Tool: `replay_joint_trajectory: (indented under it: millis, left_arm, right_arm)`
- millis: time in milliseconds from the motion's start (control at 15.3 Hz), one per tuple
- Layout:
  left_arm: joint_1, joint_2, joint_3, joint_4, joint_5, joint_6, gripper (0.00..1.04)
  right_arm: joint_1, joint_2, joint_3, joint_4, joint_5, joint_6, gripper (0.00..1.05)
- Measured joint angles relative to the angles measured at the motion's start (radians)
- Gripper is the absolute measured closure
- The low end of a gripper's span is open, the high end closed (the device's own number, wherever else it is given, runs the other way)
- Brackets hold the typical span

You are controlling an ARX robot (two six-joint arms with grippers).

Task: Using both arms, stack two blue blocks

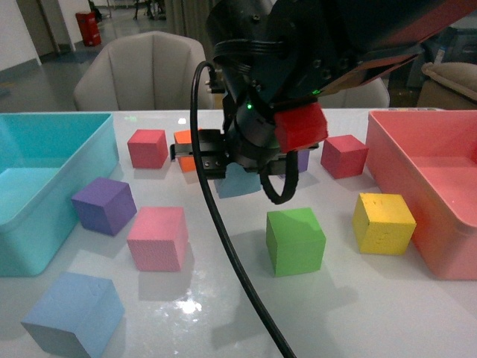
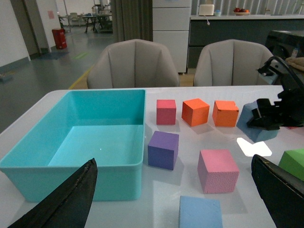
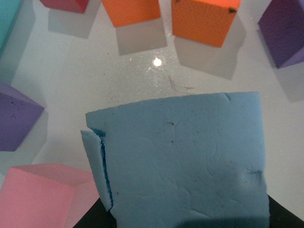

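My right gripper [image 2: 264, 115] is shut on one pale blue block [image 1: 237, 181] and holds it tilted just above the table's middle; the same block [image 3: 180, 156] fills the right wrist view, with a split along one edge. The second blue block [image 1: 74, 313] lies on the table at the near left. In the left wrist view this block [image 2: 200, 212] sits just ahead of my left gripper [image 2: 173, 190]. That gripper is open, its black fingers [image 2: 66, 199] wide apart with nothing between them. The left gripper is out of the front view.
A turquoise bin [image 1: 45, 149] stands at the left and a pink bin [image 1: 447, 149] at the right. Purple [image 1: 104, 205], pink [image 1: 158, 239], green [image 1: 295, 240], yellow [image 1: 383, 222], red [image 1: 147, 148] and orange [image 2: 195, 111] cubes are scattered about. A black cable [image 1: 223, 246] hangs across the front.
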Motion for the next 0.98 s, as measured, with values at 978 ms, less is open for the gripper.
replay_joint_trajectory:
  millis: [978]
  left_arm:
    - [0.000, 0.000, 0.000, 0.000, 0.000, 0.000, 0.07]
  right_arm:
    - [0.008, 0.319, 0.414, -0.233, 0.010, 0.168, 0.61]
